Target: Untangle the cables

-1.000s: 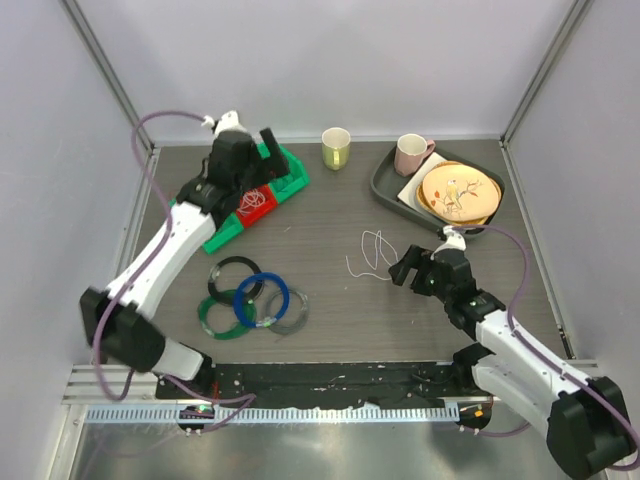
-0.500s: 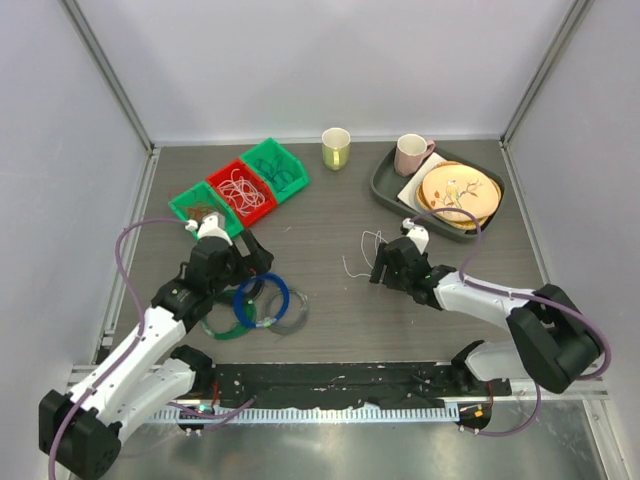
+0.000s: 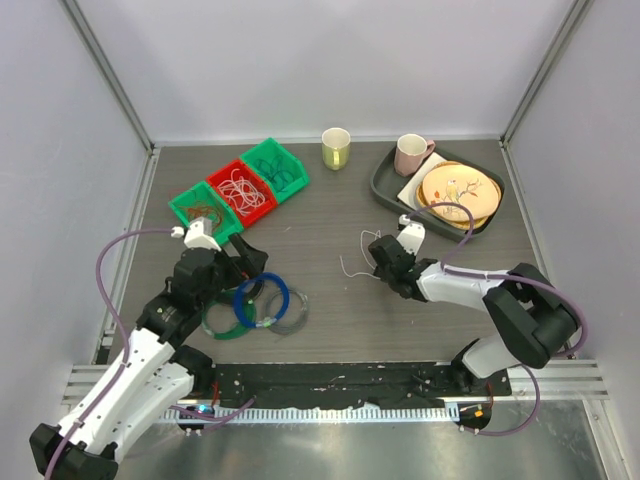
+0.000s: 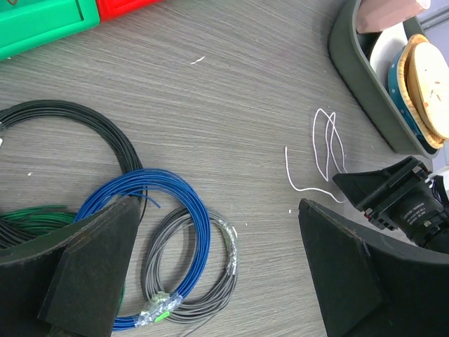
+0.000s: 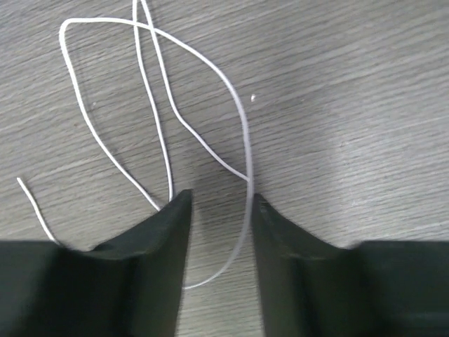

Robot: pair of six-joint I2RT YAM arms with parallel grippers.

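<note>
Right claw (image 5: pixel 219 200), narrowly spread, straddles one strand of the thin white wire (image 5: pixel 247 140) looping ahead of it. The wire looks light, limp and springy, so pinch that strand. Left claw (image 4: pixel 217 205) gapes above the blue cable coil (image 4: pixel 202 228).

Green coil (image 4: pixel 35 213) partly behind L gripper (image 4: pixel 217 208); white wire (image 5: pixel 247 140) cropped at top.

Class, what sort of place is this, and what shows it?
Probably a robot test cell in a lab: a left arm and right arm bolted to a walled table, beside cable coils and wire bins.
</note>
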